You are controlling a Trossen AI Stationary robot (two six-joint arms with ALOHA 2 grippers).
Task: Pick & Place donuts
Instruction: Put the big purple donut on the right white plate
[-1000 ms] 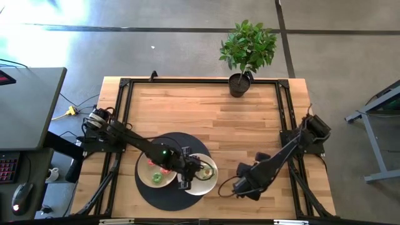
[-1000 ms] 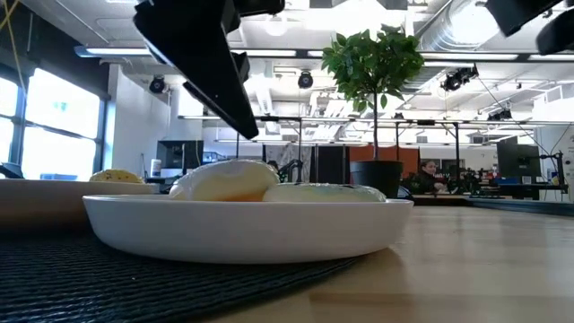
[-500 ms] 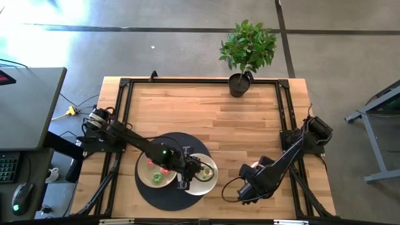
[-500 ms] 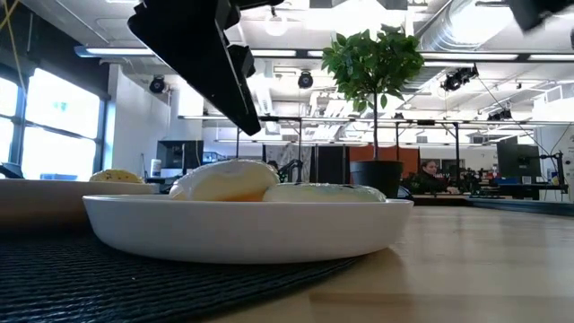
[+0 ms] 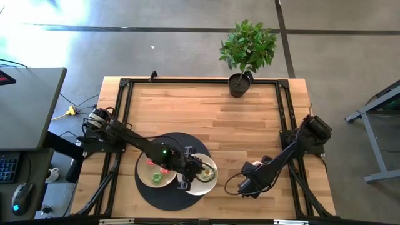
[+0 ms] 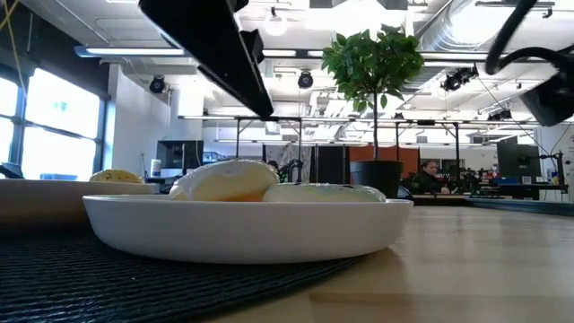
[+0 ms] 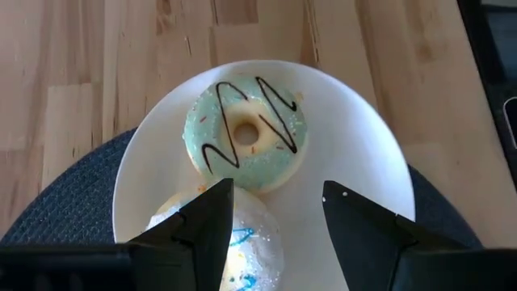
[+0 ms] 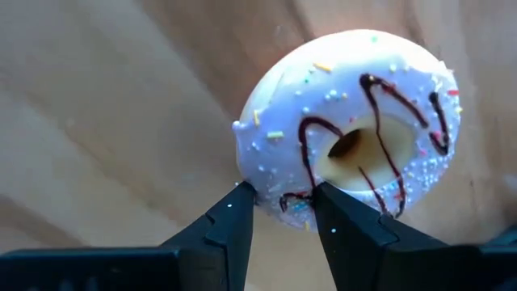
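High view first: we see the right gripper low over bare worktop near the front edge, to the right of the mat. A second ago it sat a little further left; half a second ago it had swung slightly right and forward, and now it has settled between those spots with the arm folded tighter. In the right wrist view its fingers are part open at the near rim of a white sprinkled donut with dark icing lines, so we read these jaws as not yet closed on that donut, which lies on or just above the wood; we cannot tell which. The left gripper has stayed over the right plate throughout; its jaws stand apart and empty above a green-white donut and a cream donut already lying there. In the low view both rest in that plate. The other plate holds smaller donuts. We judge the grasp not yet made, with closing on the donut next; such a thin rim hold could slip.
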